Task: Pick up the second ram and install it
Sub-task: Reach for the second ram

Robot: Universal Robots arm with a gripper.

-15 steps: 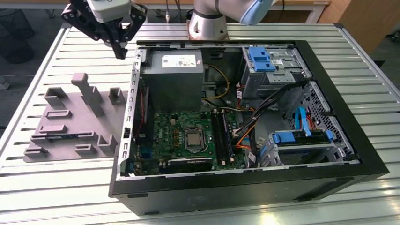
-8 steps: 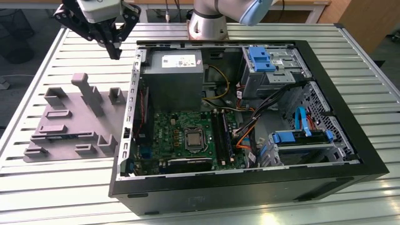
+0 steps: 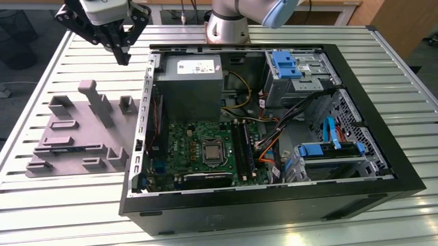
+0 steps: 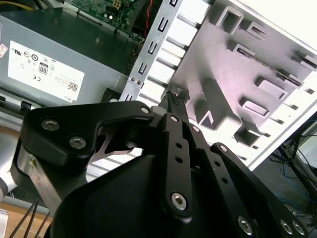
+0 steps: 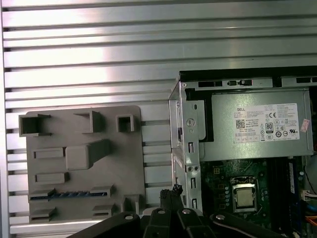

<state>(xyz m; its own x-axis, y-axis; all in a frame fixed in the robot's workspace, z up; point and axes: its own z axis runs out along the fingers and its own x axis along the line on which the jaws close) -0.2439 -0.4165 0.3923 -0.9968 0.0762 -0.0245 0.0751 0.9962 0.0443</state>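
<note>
The second ram (image 5: 67, 194) is a thin dark blue-green stick lying on edge in a long slot of the grey holder (image 5: 119, 168). In the exterior view the second ram (image 3: 72, 147) runs along the holder's (image 3: 96, 138) near part, on the exterior view's left. My gripper (image 3: 124, 60) hangs high above the slatted table, beyond the holder's far end and beside the case's back corner. Its fingers are shut with nothing between them, the gripper (image 4: 173, 96) tips meeting in both wrist views. In the first wrist view my gripper (image 5: 174, 190) is apart from the ram.
An open black computer case (image 3: 383, 179) lies on the slatted metal table (image 3: 61, 205). Inside are a grey power supply (image 3: 188, 82), the green motherboard (image 3: 184, 146) with long black memory slots (image 3: 243, 148), blue drive brackets (image 3: 284, 64) and loose cables. The arm's base (image 3: 226, 25) stands behind the case.
</note>
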